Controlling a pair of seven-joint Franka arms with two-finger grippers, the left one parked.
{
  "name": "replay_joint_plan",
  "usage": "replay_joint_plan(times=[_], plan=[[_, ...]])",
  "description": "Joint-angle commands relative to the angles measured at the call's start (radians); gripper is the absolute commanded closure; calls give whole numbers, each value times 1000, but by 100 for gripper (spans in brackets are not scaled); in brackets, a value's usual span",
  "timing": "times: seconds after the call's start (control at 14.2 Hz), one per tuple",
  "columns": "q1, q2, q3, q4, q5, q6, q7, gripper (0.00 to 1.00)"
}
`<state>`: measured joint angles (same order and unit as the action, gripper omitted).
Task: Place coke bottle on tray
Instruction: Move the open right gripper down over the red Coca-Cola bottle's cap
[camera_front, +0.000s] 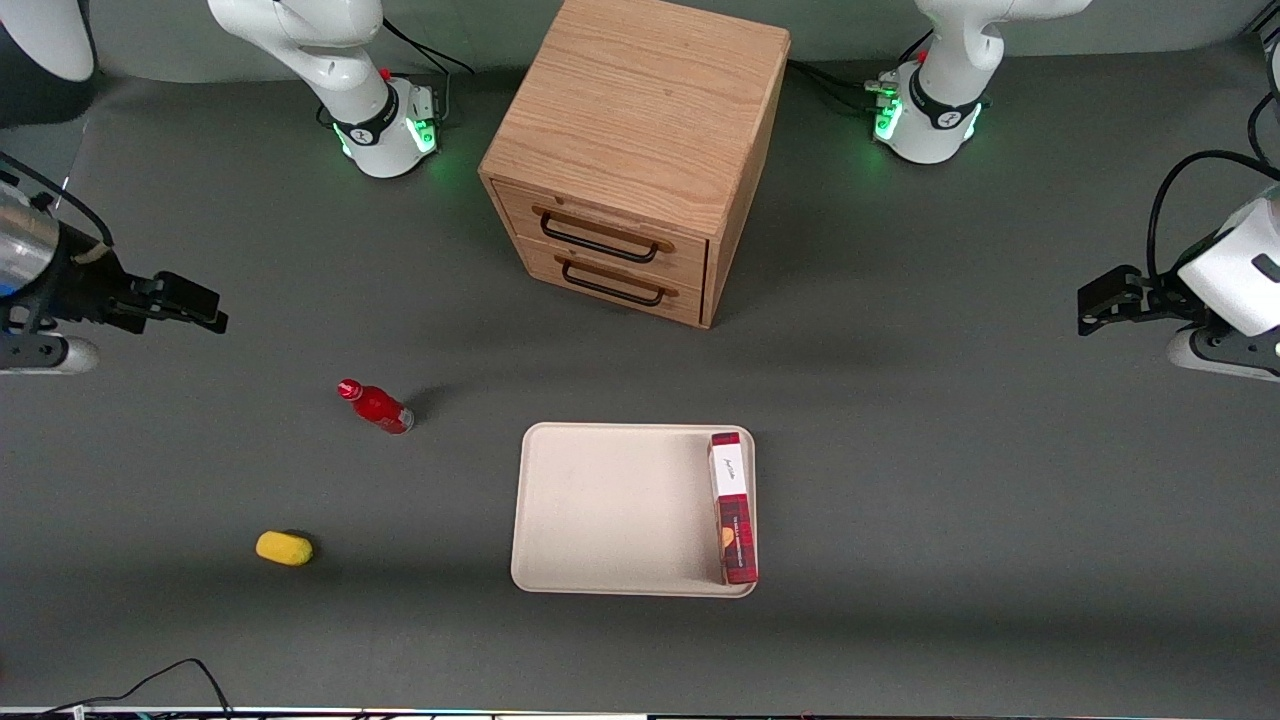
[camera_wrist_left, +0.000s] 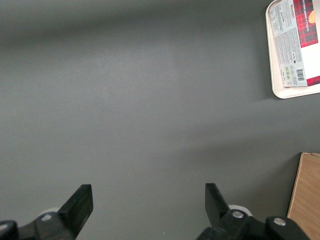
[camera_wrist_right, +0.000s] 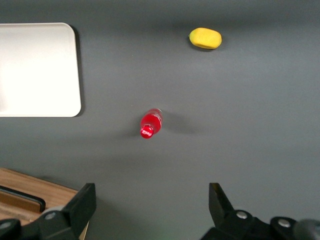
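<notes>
Red coke bottle (camera_front: 376, 406) on its side on counter (camera_front: 950, 500), left of centre, apart from tray (camera_front: 610, 510) | your gripper (camera_front: 205, 310) at left edge, wide open, empty | boxed tray edge leaves bare room for placement.

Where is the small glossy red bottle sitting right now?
The small glossy red bottle lies on its side on the grey table, toward the working arm's end, beside the beige rectangular tray. The open gripper hovers apart from it.

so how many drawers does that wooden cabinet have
2, stacked on the cabinet front: upper drawer, lower drawer beneath it, both shut. The open tool hangs toward the working arm's end.
</notes>
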<state>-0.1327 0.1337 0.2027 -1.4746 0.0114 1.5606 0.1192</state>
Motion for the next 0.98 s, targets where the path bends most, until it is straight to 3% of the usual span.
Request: replay_joint_plan(times=[0.0, 0.56, 0.91], plan=[[-18, -28, 18, -169, 21, 166, -38, 0], [-7, -25, 63, -653, -83, 721, -50, 1], [-5, 6, 73, -708, -107, 811, -50, 5]])
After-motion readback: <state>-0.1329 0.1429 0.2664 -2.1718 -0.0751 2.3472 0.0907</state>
